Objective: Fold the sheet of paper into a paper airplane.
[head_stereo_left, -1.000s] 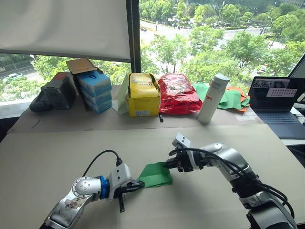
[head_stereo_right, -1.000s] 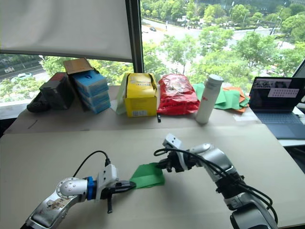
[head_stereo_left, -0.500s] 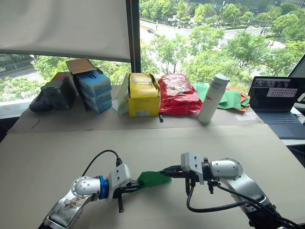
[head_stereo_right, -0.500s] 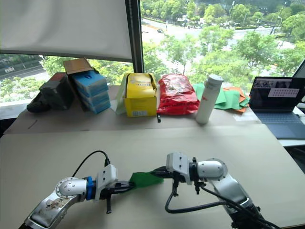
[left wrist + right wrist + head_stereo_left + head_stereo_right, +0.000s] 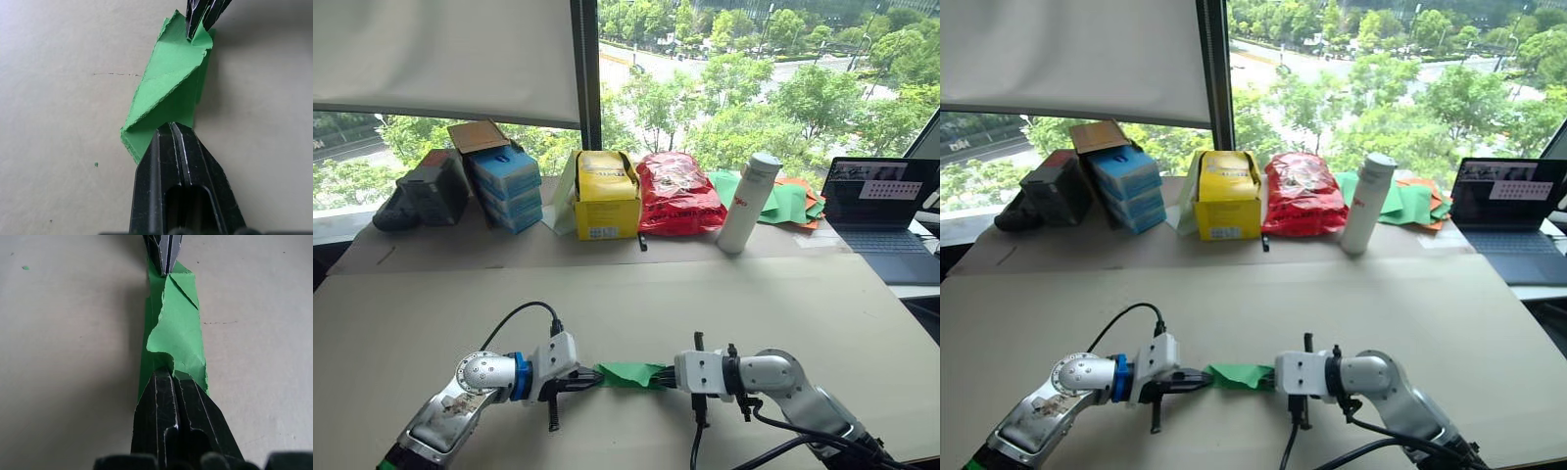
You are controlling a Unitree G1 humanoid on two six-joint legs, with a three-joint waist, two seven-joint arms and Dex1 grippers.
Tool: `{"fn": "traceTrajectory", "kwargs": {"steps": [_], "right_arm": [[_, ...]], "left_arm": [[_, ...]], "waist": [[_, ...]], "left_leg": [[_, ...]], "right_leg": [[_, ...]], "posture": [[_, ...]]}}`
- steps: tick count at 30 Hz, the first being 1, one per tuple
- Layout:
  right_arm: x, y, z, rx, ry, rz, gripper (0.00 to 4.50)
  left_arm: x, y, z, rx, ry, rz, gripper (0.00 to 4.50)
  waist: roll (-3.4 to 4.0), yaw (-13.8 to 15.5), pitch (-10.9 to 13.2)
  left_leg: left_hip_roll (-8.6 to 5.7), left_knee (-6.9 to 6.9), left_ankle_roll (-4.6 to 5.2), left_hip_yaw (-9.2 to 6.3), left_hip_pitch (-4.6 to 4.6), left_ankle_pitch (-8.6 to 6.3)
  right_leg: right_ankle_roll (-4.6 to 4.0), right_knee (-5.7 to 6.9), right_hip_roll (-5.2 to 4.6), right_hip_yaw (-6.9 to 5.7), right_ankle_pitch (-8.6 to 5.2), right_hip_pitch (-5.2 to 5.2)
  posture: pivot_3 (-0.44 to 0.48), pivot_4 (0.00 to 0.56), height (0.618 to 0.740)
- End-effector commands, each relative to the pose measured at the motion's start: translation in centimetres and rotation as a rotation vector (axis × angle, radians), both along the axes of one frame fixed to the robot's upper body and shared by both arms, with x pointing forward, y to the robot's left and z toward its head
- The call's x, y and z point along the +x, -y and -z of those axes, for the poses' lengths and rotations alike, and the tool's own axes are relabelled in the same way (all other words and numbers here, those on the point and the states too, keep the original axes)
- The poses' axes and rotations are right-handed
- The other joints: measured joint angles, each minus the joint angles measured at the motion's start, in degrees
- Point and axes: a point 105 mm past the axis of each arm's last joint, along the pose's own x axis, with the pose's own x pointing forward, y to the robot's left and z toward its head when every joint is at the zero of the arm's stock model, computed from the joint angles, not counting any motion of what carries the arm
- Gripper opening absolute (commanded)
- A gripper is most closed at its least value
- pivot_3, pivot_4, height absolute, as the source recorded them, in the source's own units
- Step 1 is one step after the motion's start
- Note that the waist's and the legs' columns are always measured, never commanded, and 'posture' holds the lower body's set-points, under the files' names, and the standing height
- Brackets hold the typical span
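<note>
With the sheet of paper (image 5: 628,374) stretched just over the worktop (image 5: 705,294) between the left gripper (image 5: 596,378) at 9 o'clock and right gripper (image 5: 664,379) at 3, both fingers pinched shut on its ends, keep tension even and gentle to avoid tearing.

Between the matt black fingers (image 5: 171,156), the sheet of paper (image 5: 171,93) looks thin, matt green, with rough, frayed edges; the table (image 5: 58,73) is smooth, matt beige.

— What sort of place is it?
— An office, high up: an open laptop (image 5: 884,213) on the tabletop (image 5: 431,304), boxes (image 5: 509,186) along a big window (image 5: 754,69) overlooking treetops and a street.
</note>
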Motion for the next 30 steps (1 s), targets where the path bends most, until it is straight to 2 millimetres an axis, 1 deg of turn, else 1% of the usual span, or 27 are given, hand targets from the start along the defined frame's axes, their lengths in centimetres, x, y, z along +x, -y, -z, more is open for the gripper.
{"fn": "traceTrajectory", "kwargs": {"steps": [1, 3, 5, 8, 10, 13, 15, 22, 25, 26, 29, 30], "right_arm": [[-0.5, 0.4, 0.8, -0.026, -0.062, 0.017, 0.02], [-0.6, 0.4, 0.9, -0.03, -0.072, 0.022, 0.02], [-0.6, 0.5, 1.0, -0.037, -0.079, 0.028, 0.02], [-0.6, 0.4, 1.0, -0.036, -0.082, 0.029, 0.02], [-0.6, 0.3, 0.9, -0.033, -0.082, 0.029, 0.02], [-0.7, 0.2, 0.8, -0.028, -0.09, 0.028, 0.02], [-0.7, 0.2, 0.7, -0.027, -0.093, 0.029, 0.02], [-1.0, 0.1, 0.3, -0.017, -0.116, 0.021, 0.02], [-0.8, -0.1, 0.0, -0.003, -0.113, 0.028, 0.02], [-0.5, -0.1, -0.4, 0.009, -0.092, 0.044, 0.02], [0.0, -0.1, -1.1, 0.024, -0.104, 0.077, 0.85], [0.0, -0.1, -1.3, 0.023, -0.106, 0.08, 1.21]], "left_arm": [[1.1, -1.3, -1.5, 0.031, 0.021, -0.01, 0.0], [1.6, -1.0, -3.2, -0.004, 0.035, 0.003, 0.0], [1.9, 0.1, -5.0, -0.086, 0.035, 0.013, 0.0], [1.7, 1.3, -6.1, -0.172, 0.01, 0.028, 0.0], [1.3, 2.0, -5.7, -0.201, -0.02, 0.034, 0.0], [0.7, 3.2, -4.2, -0.192, -0.046, 0.047, 0.0], [0.7, 3.6, -3.8, -0.184, -0.05, 0.052, 0.0], [0.8, 3.7, -1.5, -0.1, -0.033, 0.074, 0.0], [0.9, 3.6, -0.7, -0.064, -0.019, 0.087, 0.0], [0.9, 3.6, -0.5, -0.056, -0.018, 0.092, 0.0], [0.7, 3.7, -0.1, -0.057, -0.027, 0.098, 0.0], [0.7, 3.7, 0.0, -0.055, -0.027, 0.1, 0.0]], "waist": [[-0.02, 0.0, 0.01], [-0.05, 0.07, 0.03], [-0.09, 0.08, 0.02], [-0.12, 0.05, 0.01], [-0.12, 0.0, 0.01], [-0.12, 0.02, 0.01], [-0.14, 0.04, 0.02], [-0.16, 0.06, 0.01], [-0.16, 0.06, 0.01], [-0.16, 0.06, 0.01], [-0.16, 0.06, 0.01], [-0.16, 0.06, 0.01]], "left_leg": [[0.01, 0.01, 0.0, 0.0, -0.01, 0.0], [0.0, 0.01, 0.0, 0.0, -0.01, 0.0], [0.0, 0.08, 0.03, 0.0, -0.06, -0.01], [0.0, 0.14, 0.04, 0.01, -0.09, -0.02], [-0.01, 0.15, 0.02, 0.03, -0.08, -0.01], [-0.01, 0.15, -0.01, 0.05, -0.07, 0.01], [-0.01, 0.16, -0.01, 0.05, -0.06, 0.01], [-0.01, 0.16, 0.01, 0.04, -0.04, 0.0], [-0.02, 0.16, 0.02, 0.05, -0.06, -0.01], [-0.02, 0.17, 0.02, 0.05, -0.07, -0.01], [-0.01, 0.17, 0.02, 0.05, -0.06, -0.01], [-0.01, 0.17, 0.02, 0.05, -0.06, -0.01]], "right_leg": [[0.0, 0.01, 0.08, 0.0, 0.0, 0.0], [0.0, 0.01, 0.12, -0.01, 0.0, 0.0], [0.03, 0.01, 0.15, -0.08, 0.0, -0.01], [0.07, 0.01, 0.17, -0.08, 0.01, 0.01], [0.09, 0.01, 0.19, -0.06, 0.0, 0.02], [0.09, 0.02, 0.26, -0.04, 0.0, 0.01], [0.09, 0.02, 0.28, -0.04, 0.0, 0.02], [0.08, 0.07, 0.28, -0.04, 0.0, 0.01], [0.08, 0.05, 0.26, -0.03, 0.0, 0.01], [0.08, 0.05, 0.26, -0.04, 0.0, 0.0], [0.08, 0.06, 0.24, -0.04, 0.0, 0.0], [0.08, 0.08, 0.23, -0.03, 0.0, 0.0]], "posture": [[0.0, 0.15, 0.74], [0.0, 0.15, 0.74], [0.0, 0.15, 0.74], [0.0, 0.15, 0.74], [0.0, 0.15, 0.74], [0.0, 0.15, 0.74], [0.0, 0.15, 0.74], [0.0, 0.15, 0.74], [0.0, 0.15, 0.74], [0.0, 0.15, 0.74], [0.0, 0.15, 0.74], [0.0, 0.15, 0.74]]}}
